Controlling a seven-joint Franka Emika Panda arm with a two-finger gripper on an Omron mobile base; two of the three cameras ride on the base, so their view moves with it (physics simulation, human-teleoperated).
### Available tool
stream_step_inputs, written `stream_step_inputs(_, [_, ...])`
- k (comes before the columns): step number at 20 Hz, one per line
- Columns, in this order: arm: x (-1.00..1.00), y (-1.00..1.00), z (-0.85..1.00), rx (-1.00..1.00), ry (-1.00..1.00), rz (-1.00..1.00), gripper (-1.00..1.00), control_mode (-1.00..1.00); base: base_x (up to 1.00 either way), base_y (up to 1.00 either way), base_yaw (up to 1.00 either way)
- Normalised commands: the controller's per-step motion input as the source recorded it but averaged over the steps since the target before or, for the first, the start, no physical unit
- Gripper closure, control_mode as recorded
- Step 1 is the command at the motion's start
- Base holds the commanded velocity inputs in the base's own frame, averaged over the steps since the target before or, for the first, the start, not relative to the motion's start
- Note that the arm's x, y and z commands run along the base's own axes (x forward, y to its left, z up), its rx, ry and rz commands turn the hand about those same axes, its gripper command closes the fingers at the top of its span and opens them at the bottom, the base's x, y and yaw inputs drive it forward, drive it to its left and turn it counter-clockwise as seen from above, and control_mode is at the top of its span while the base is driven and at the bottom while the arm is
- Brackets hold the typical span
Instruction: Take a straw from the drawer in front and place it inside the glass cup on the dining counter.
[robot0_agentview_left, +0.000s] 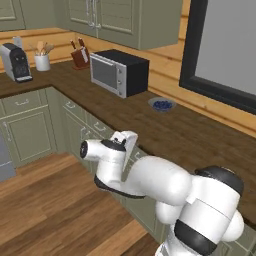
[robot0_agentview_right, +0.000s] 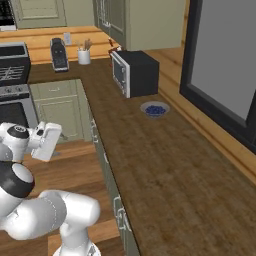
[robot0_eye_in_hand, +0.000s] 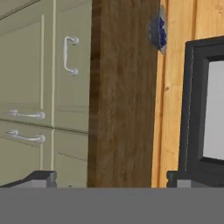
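A dark wood worktop (robot0_agentview_left: 165, 130) runs in an L over sage-green cabinets (robot0_agentview_left: 30, 127), from the near right corner away to 11 o'clock, then bending left along the back wall. On it, in the left base view, a black microwave (robot0_agentview_left: 120, 72) stands at about 12 o'clock. A small bowl (robot0_agentview_left: 162, 104) of blue berries sits just this side of it at 2 o'clock, apart from it. Farther back a knife block (robot0_agentview_left: 79, 56) stands near the wall. At 10 o'clock a white utensil jar (robot0_agentview_left: 42, 61) and a coffee machine (robot0_agentview_left: 16, 62) stand side by side. Below lies a wood plank floor (robot0_agentview_left: 45, 210).
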Motion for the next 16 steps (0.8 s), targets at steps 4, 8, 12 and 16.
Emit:
stream_step_inputs(4, [0.3, -0.1, -0.71, -0.13, 0.0, 0.0, -1.0, -1.0, 0.0, 0.0, 0.0])
stream_step_inputs(8, [0.34, -0.1, -0.71, -0.11, 0.0, 0.0, -1.0, -1.0, 0.0, 0.0, 0.0])
stream_step_inputs(12, [0.43, -0.17, -0.57, -0.07, 0.0, 0.0, -1.0, -1.0, 0.0, 0.0, 0.0])
stream_step_inputs(16, [0.46, -0.12, -0.44, -0.06, -0.06, 0.0, -1.0, -1.0, 0.0, 0.0, 0.0])
